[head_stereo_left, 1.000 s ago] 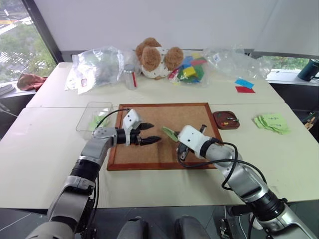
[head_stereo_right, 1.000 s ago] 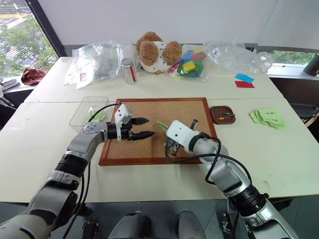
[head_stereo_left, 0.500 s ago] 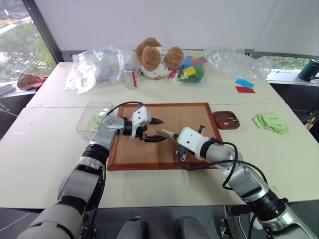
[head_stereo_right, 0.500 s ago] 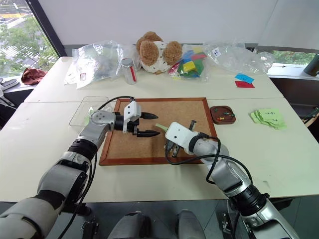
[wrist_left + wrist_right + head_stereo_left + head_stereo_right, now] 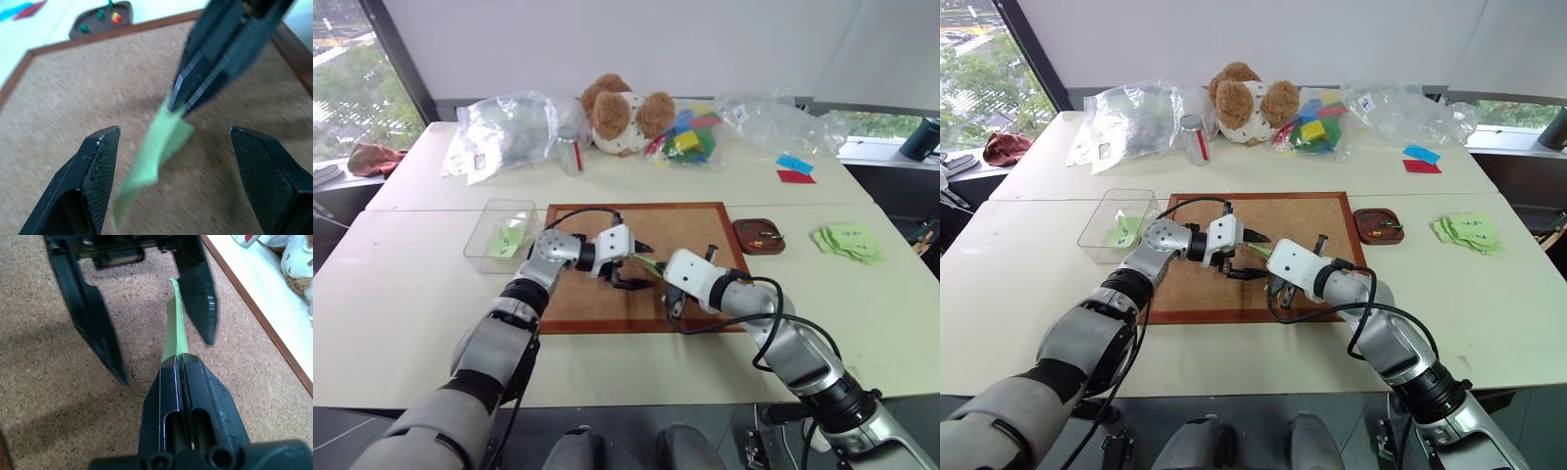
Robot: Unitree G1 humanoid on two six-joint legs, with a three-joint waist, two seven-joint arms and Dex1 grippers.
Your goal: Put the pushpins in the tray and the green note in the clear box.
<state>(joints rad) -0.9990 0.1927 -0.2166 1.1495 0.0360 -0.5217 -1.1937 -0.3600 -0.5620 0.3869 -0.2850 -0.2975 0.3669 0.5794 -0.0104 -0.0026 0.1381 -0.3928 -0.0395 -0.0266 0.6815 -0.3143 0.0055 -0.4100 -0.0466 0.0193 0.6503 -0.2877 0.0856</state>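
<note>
Green note, a light, limp slip pinched at one end in the shut right end effector above the corkboard, hangs between the wide-open left end effector's fingers, best nipped mid-slip.

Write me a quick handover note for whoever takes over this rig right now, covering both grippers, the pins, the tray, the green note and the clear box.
Right gripper: shut on the green note, holding it above the corkboard.
Left gripper: open, its fingers on either side of the note's free end, not yet closed.
Tray: right of the corkboard, with small green pins and a yellow one in it.
Clear box: left of the corkboard; one green slip already lies inside.
Done: pins look to be in the tray.
Left: probably pass the note to the left gripper, then drop it in the clear box.
</note>
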